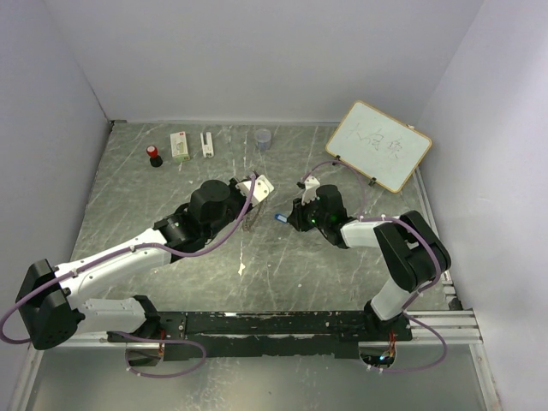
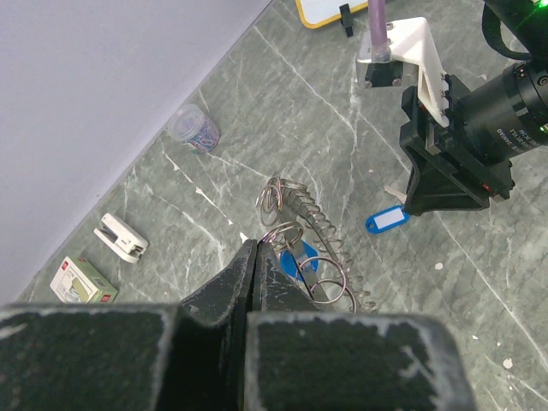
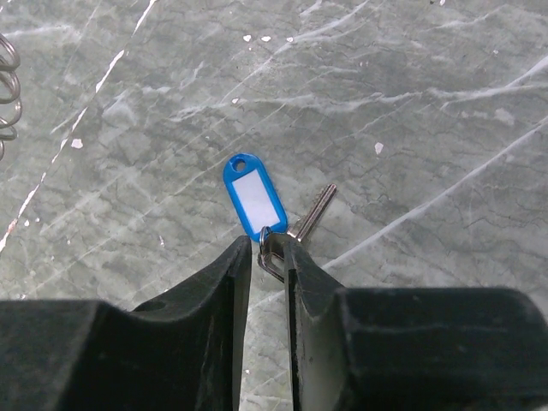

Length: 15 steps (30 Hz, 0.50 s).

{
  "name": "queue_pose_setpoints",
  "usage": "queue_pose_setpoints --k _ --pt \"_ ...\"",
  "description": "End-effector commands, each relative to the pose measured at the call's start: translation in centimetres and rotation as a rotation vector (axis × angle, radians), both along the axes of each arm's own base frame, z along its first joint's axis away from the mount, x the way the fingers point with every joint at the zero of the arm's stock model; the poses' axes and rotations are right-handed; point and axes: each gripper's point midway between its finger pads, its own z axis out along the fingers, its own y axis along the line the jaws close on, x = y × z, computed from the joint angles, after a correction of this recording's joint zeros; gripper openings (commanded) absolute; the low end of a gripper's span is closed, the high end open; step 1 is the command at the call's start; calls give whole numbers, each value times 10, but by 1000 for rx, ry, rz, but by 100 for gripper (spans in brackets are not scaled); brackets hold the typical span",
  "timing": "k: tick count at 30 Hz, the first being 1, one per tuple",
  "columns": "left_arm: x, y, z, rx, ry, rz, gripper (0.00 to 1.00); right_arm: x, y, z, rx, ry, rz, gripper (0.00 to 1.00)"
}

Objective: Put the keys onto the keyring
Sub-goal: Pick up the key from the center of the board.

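Two grippers are engaged, one on each part of the job.

**Right gripper** (image 3: 268, 247): the fingers are part open around a small split ring (image 3: 269, 255), not yet closed on it. This ring carries a blue tag (image 3: 254, 195) with a white label and one silver key (image 3: 313, 212). Tag and key fan out ahead of the fingertips, resting on the grey marbled table (image 3: 428, 128).

**Left gripper** (image 2: 255, 248): the fingers are pressed together. As far as the wrist view shows, they have the rim of one loop of the keyring (image 2: 318, 229) caught at their tips. The keyring hangs in the air at mid-workspace, from the left fingertips and near the right gripper. It is a bundle of thin wire loops with a long coil of spiral wire. A blue piece (image 2: 300, 255) sits under the loops.

**Handling properties (judged)**
- All parts are light. Weight is not a concern.
- The wire loops are stiff but springy, smooth and slippery. A loop can pivot or pop out of a pinch.
- The tag and key hang loose on their ring. They will swing when lifted.
- The keyring's spiral coil is free to swing and stretch when it is moved.

**Where to hold**
- Keyring: grip a bare stretch of wire across its thickness, clear of the spiral coil. Leave the split end free.
- Tagged key: hold by the split ring or the key head, not the tag, which will flex and turn.
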Motion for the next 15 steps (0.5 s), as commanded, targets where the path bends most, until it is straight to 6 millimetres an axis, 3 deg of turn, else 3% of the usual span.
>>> queue_pose_setpoints --k 1,15 --pt "1 -4 23 -49 -41 0 7 8 4 6 5 -32 5 22" --pt "1 -4 22 -47 -39 -1 7 8 5 2 6 -20 13 21"
